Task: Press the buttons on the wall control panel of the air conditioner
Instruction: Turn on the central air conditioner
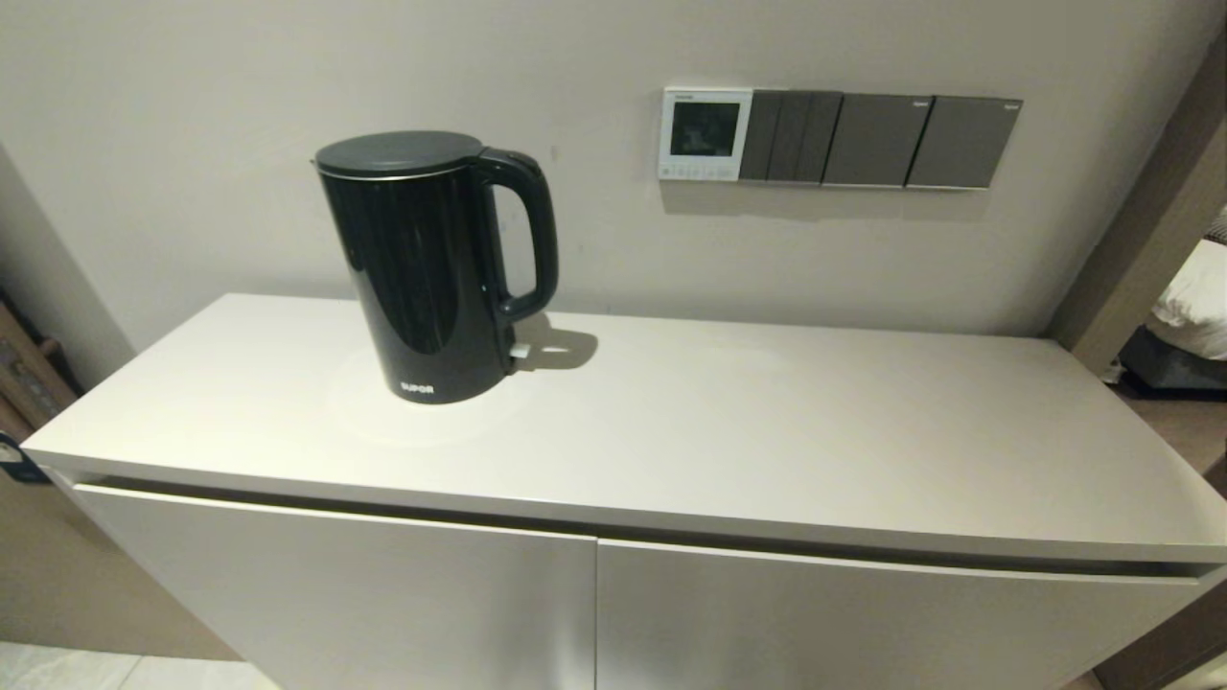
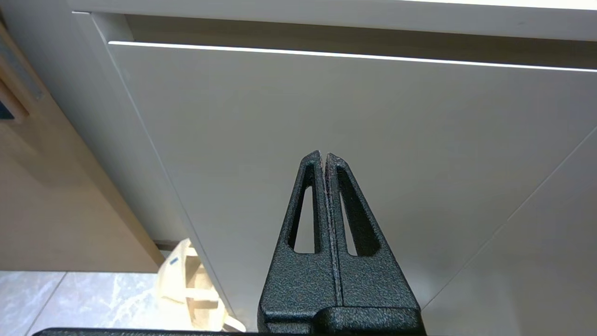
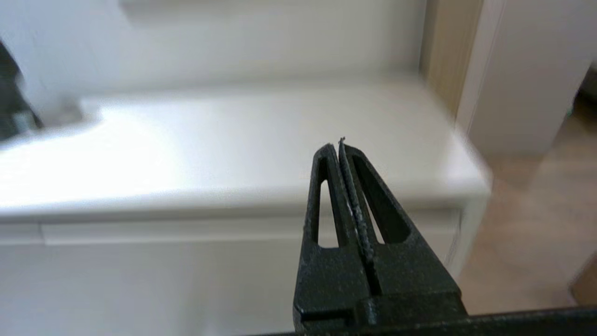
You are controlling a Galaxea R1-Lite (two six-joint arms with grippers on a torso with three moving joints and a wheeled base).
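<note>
The wall control panel [image 1: 705, 134] is a small white square with a dark screen, on the wall above the cabinet's back right. The buttons [image 1: 700, 172] form a tiny pale row along its lower edge. Neither gripper shows in the head view. My left gripper [image 2: 324, 156] is shut and empty, low in front of the cabinet door. My right gripper [image 3: 336, 147] is shut and empty, in front of the cabinet's right end, at about top height. The panel is out of both wrist views.
A black kettle [image 1: 436, 264] stands on the white cabinet top [image 1: 767, 422] at the left. Dark grey switch plates [image 1: 882, 140] adjoin the panel's right side. A doorway [image 1: 1179, 316] opens at the right. A pale bag [image 2: 191, 284] lies on the floor by the cabinet.
</note>
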